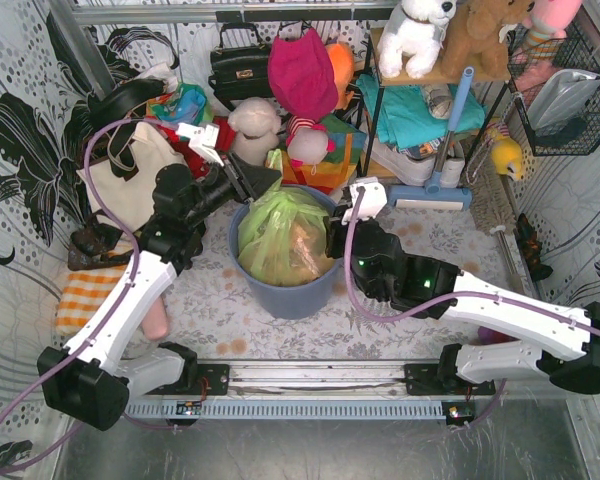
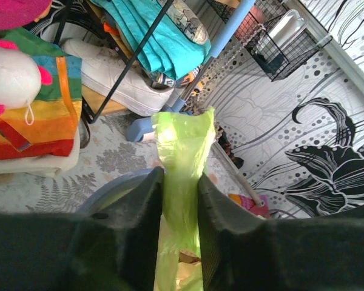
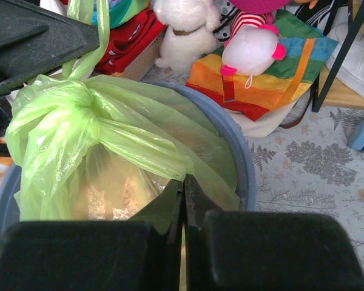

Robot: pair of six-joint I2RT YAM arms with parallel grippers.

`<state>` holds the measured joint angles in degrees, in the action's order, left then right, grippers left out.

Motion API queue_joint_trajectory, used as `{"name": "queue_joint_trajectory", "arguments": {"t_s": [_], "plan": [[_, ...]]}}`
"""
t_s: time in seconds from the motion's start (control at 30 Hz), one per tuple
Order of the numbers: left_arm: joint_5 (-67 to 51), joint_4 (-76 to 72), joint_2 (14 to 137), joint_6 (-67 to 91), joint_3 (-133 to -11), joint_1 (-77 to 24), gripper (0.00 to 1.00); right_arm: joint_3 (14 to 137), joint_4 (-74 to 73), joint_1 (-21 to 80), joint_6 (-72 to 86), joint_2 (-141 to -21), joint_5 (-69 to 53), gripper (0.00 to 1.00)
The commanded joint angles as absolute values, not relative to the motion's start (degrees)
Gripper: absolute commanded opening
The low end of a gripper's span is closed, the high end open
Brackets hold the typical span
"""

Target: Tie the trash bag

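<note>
The lime-green trash bag (image 1: 280, 235) sits in a blue-grey round bin (image 1: 280, 298) at the table's centre, with tan paper showing through it. My left gripper (image 1: 252, 185) is at the bag's far-left top. In the left wrist view its jaws (image 2: 181, 173) press from both sides on a bunched strip of the bag (image 2: 183, 136) that sticks up past the fingertips. My right gripper (image 1: 332, 240) is at the bag's right side. In the right wrist view it (image 3: 184, 179) is shut on a taut fold running to a gathered bunch of the bag (image 3: 73, 115).
A cream tote bag (image 1: 130, 175) and an orange striped cloth (image 1: 85, 295) lie left of the bin. Plush toys (image 1: 255, 125) and a rainbow bag (image 1: 320, 170) crowd behind it. A rack with a white shoe (image 2: 118, 76) and a blue mop (image 1: 445, 130) stand at the back right.
</note>
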<state>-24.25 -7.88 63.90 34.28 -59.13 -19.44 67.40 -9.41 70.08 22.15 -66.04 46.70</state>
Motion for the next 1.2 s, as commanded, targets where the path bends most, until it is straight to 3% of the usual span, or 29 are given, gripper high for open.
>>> {"name": "queue_joint_trajectory", "arguments": {"t_s": [0.0, 0.13, 0.23, 0.37, 0.43, 0.93, 1.17], "plan": [[-26.2, -12.7, 64.2, 34.1, -61.7, -19.0, 0.29, 68.2, -7.7, 69.8, 20.0, -66.9, 49.3, 0.04], [-26.8, -12.9, 64.0, 34.2, -62.0, -19.0, 0.12, 69.2, -9.1, 68.9, 20.3, -68.2, 50.4, 0.21], [-26.8, -12.6, 63.5, 34.0, -62.0, -19.0, 0.06, 70.1, -10.9, 67.9, 21.1, -69.2, 49.7, 0.13], [-26.4, -11.9, 62.7, 33.5, -62.0, -19.0, 0.00, 70.7, -12.2, 66.9, 21.4, -70.1, 47.7, 0.09], [-26.0, -11.7, 62.2, 33.2, -61.9, -19.0, 0.00, 71.1, -13.2, 66.8, 21.2, -70.7, 47.9, 0.00], [-9.8, 3.3, 54.6, 21.7, -65.0, -19.0, 0.00, 81.5, -25.4, 66.6, 15.0, -71.1, 66.4, 0.00], [-4.7, 10.2, 50.4, 20.4, -60.2, -19.0, 0.00, 79.9, -38.9, 66.7, 26.4, -69.1, 66.8, 0.00]]}}
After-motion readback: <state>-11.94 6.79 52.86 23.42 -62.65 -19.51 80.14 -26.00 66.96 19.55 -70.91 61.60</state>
